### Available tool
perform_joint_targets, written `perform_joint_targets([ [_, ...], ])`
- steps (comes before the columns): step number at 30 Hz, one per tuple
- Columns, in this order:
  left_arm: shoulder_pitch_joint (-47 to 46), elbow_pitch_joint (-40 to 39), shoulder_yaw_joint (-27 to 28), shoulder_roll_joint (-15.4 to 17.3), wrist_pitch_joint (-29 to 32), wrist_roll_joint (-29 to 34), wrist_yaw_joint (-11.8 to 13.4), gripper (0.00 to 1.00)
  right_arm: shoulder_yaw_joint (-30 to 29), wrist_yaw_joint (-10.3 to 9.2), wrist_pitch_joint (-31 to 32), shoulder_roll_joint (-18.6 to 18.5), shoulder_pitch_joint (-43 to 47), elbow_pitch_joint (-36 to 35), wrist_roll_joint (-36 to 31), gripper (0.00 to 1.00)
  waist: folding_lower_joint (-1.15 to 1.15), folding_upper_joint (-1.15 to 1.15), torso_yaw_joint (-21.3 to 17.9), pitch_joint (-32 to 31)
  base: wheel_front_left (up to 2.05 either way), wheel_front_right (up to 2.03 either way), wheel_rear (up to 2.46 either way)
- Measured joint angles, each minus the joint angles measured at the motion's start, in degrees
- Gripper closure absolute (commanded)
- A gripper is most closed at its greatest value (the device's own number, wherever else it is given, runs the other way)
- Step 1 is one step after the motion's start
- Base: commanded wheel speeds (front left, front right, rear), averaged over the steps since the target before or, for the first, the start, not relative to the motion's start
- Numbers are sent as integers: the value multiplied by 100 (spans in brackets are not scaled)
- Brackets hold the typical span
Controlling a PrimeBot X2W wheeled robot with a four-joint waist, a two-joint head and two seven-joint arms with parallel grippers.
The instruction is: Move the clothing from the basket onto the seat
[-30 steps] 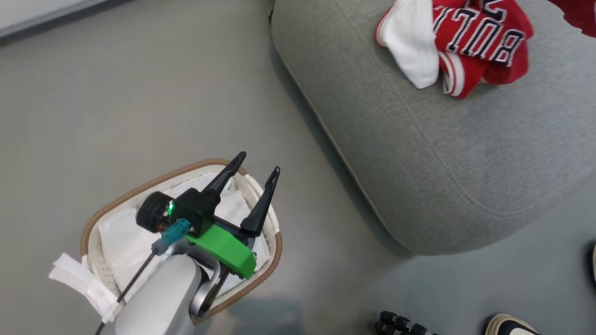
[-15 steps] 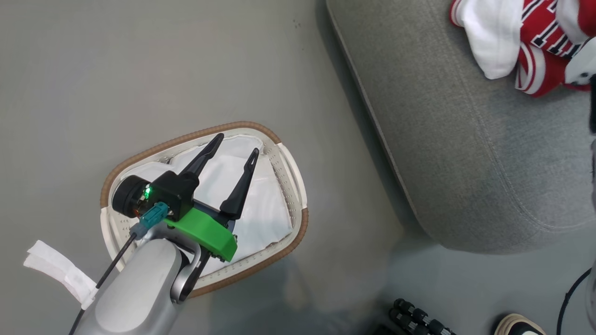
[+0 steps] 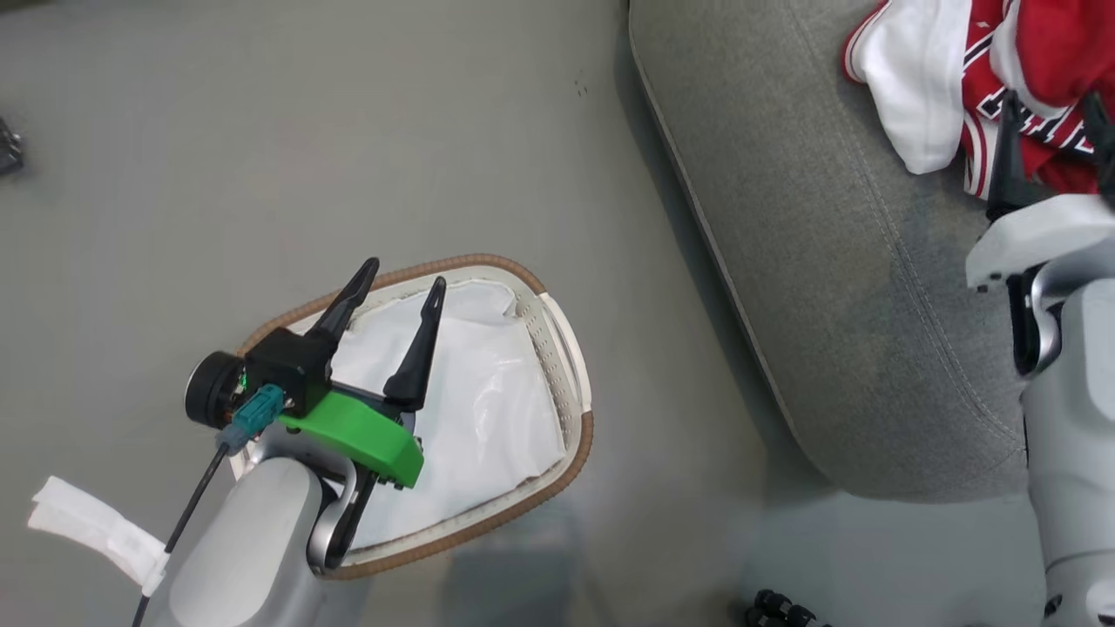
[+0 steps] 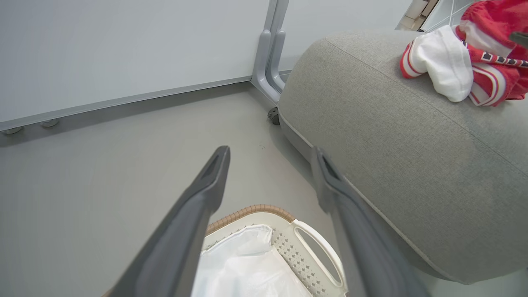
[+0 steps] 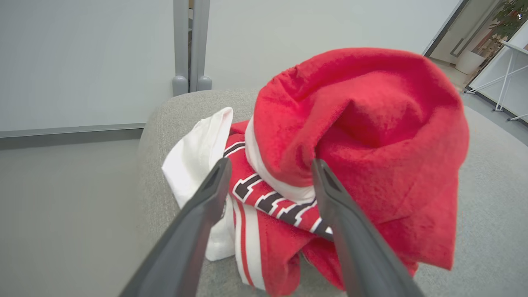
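right gripper (image 5: 270,165): fingers spread wide, gripping nothing
clothing (image 5: 354,123): bunched on seat (image 3: 827,305), straight ahead of right fingertips, touching or nearly; no clear long axis
left gripper (image 3: 404,272): wide open, empty, over basket (image 3: 550,344)
basket: white sheet (image 3: 470,392) below left fingers
nearer arm: right

Red clothing (image 5: 363,123) heaped on grey seat (image 5: 486,231), right claw (image 5: 270,163) spread, maybe touching it

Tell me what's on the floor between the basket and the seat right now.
The stretch is bare: the head view shows plain grey floor between the basket and the seat.
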Motion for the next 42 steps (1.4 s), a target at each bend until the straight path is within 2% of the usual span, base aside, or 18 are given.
perform_joint_targets([
  [10, 631, 127, 1289, -308, 0, 355, 0, 0, 588, 0, -1, 367, 1092, -816, 472, 0, 0, 0, 242, -622, 0, 0, 0],
  [14, 880, 235, 1892, -457, 0, 503, 0, 0, 776, 0, 0, 497, 1290, -826, 622, 0, -1, 0, 419, -832, 0, 0, 0],
  [21, 1099, 300, 2542, -672, 1, 924, 0, 0, 1250, 0, 0, 582, 1376, -687, 665, 0, -1, 0, 803, -1115, 0, 0, 0],
  [31, 1295, 259, 2967, -895, 1, 1299, 0, 0, 1981, 0, 0, 594, 1639, -678, 1116, 0, -1, 0, 1267, -1485, 0, 0, 0],
  [42, 1745, 76, 2975, -1023, 0, 1292, 0, 0, 2245, 0, 0, 595, 2216, -782, 1426, 0, -1, 0, 1427, -1957, 0, 0, 0],
])
